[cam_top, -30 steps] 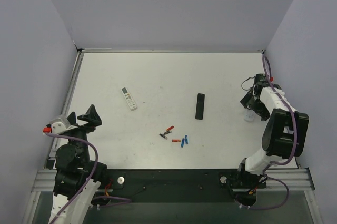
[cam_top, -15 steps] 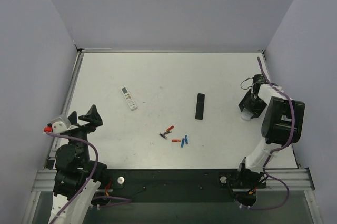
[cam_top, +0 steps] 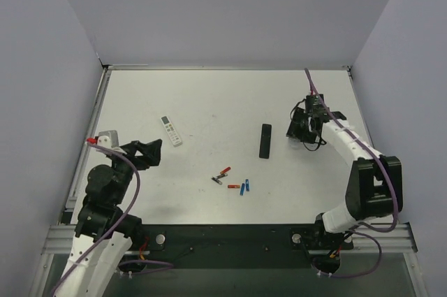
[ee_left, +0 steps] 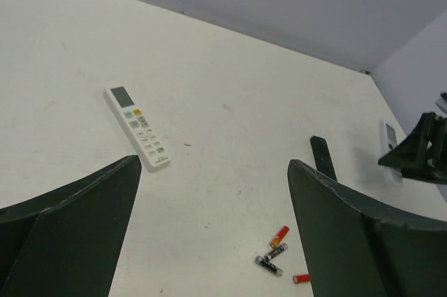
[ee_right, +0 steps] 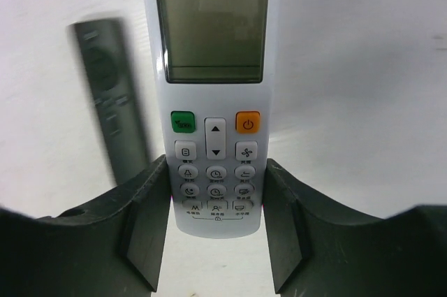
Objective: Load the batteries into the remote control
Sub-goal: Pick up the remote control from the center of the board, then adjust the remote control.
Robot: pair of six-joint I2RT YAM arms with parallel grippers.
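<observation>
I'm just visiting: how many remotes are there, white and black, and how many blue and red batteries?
White remotes: 2, the lying white remote and the held white remote in the right claw
Black remote: 1
Blue batteries: 2
Red batteries: 2
Total: 7
</observation>
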